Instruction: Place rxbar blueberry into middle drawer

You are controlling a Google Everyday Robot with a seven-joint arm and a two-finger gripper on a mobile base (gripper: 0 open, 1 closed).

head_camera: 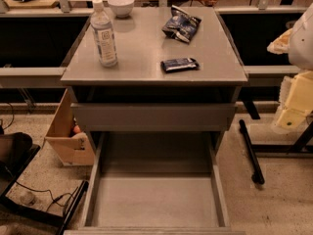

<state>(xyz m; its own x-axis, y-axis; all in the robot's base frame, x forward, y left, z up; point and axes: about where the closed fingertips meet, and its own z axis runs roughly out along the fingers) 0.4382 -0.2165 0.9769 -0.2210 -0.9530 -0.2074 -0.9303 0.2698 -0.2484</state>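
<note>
Tabletop (142, 53): grey, square.
- rxbar blueberry (180, 64): dark wrapper, lying flat near the front edge, right of centre, touching nothing else.
- Snack bag (181, 26): blue-and-white, crumpled, toward the back right corner.
- Bottle (103, 33): clear, white cap, upright by the left edge.
- Bowl (121, 5): white, at the back edge.

Middle drawer (154, 204): pulled out below the front edge.
Upper drawer panel (154, 116): closed.
Hand (295, 104): pale, beyond the tabletop's right edge, well apart from the bar; wide open.

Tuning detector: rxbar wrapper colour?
Camera view: rxbar blueberry dark blue-black, pale label; gripper at right edge.
</note>
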